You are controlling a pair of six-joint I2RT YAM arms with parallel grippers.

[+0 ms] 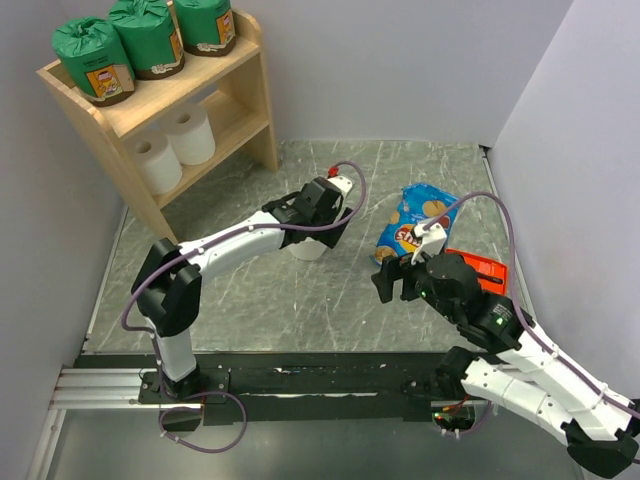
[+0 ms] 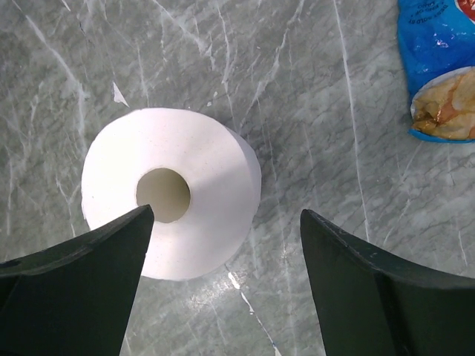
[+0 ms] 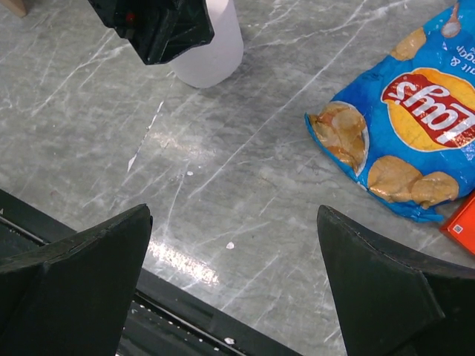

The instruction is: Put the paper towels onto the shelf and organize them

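Overhead, finds the left gripper (image 1: 322, 218) hanging directly over a bare white paper towel roll (image 1: 308, 249). Puts that roll on end on the marble tabletop (image 1: 250, 295), near the middle and well apart from the wooden shelf (image 1: 256, 100).

Through the left wrist camera, looks straight down into the roll's hollow core, with the left gripper's fingers (image 2: 89, 274) spread to either side of the paper. Reads as released, not clamped, with bare marble showing between the roll and the right-hand finger. Cannot tell whether the left-hand finger touches the paper.

Counts three green-wrapped rolls (image 1: 147, 38) side by side on the shelf's top tier and two white rolls (image 1: 172, 148) on the lower tier.

Shows the right gripper (image 3: 234, 211) wide apart and empty above the table's near edge, near a blue Lay's chip bag (image 3: 415, 141), with a flat red packet (image 1: 482, 270) touching the bag.
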